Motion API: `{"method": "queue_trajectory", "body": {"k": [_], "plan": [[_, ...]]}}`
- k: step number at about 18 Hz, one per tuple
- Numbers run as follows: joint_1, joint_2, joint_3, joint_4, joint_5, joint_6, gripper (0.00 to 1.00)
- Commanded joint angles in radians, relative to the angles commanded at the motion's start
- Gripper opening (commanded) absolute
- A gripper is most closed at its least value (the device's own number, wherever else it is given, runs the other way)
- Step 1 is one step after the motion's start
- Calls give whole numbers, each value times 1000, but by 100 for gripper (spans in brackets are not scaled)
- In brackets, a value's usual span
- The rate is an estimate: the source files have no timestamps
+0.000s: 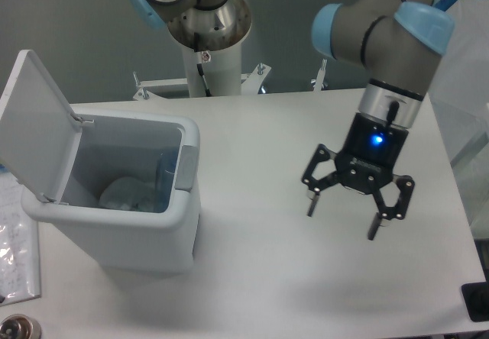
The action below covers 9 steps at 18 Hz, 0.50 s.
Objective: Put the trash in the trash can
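Black two-finger gripper (342,215) hangs at right of frame, jaws spread and empty; clear plastic bottle (165,177) and bag (122,195) lie inside the open white rectangular plastic bin (145,236) at left.

Grey tubular arm (390,30) with pale blue caps at the joints, one at the top right edge, another near 1 o'clock. Silver wrist section banded in black, with a short black cable running down it. Black two-finger gripper (341,223), a small blue light lit on its body, linkage fingers (312,199) thin and angular. Round grey base column (208,33) at 11 o'clock, bolted to a bracket, a dark cable hanging down its front.
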Motion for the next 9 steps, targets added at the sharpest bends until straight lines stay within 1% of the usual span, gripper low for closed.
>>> {"method": "queue_trajectory", "body": {"k": [2,3,9], "plan": [[-5,-34,38,-66,80,60,100],[-5,-46,52,-81,108,89,100],[-18,-89,83,-97,284,256,100]]}}
